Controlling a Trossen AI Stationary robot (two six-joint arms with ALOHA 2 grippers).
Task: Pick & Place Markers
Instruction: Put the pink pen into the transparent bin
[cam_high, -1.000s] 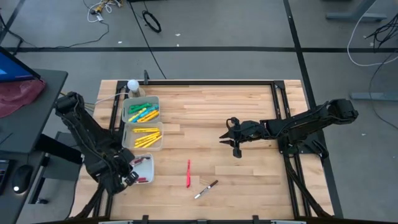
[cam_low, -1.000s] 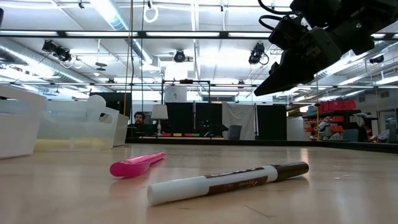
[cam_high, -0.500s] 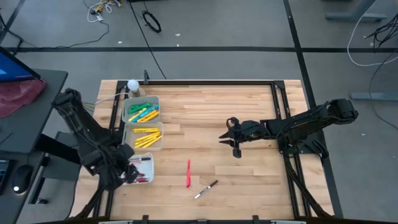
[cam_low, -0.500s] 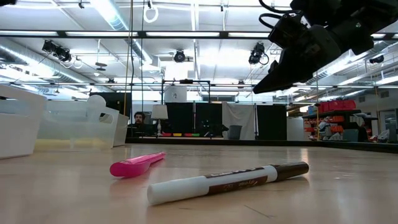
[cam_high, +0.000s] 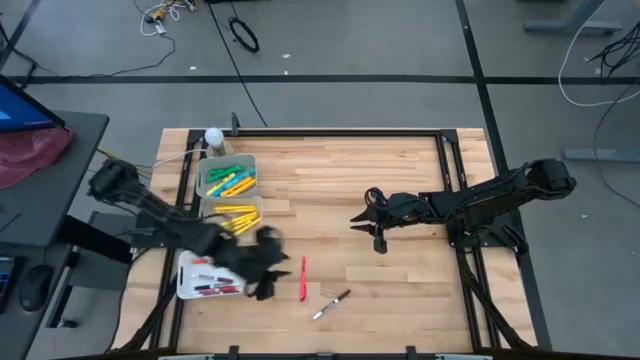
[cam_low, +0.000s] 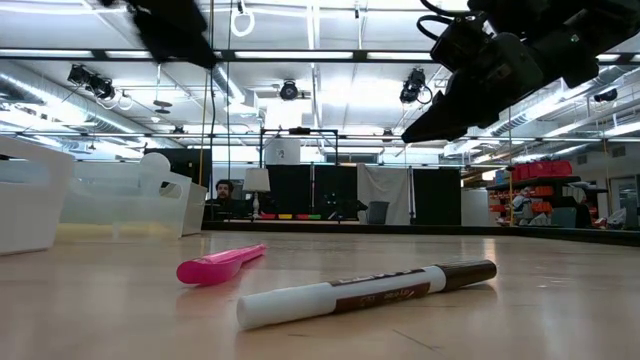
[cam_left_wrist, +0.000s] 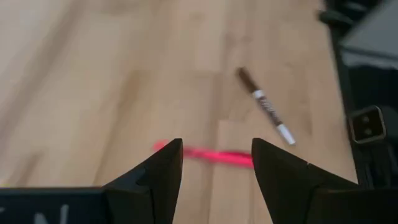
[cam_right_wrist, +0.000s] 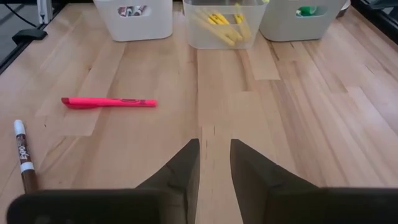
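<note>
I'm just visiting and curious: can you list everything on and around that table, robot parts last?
Pink marker: one, lying loose on the table's near middle.
White marker with a dark end: one, just beside the pink one.
Bins: three, pale, in a row at the table's left; one holds green and yellow markers, the middle one yellow markers, the nearest red and dark ones.
Table: one, light wood.
Person: one, far across the room.
Left gripper: dark, fingers open, beside the pink marker.
Right gripper: dark, empty, over the table's right middle.
</note>
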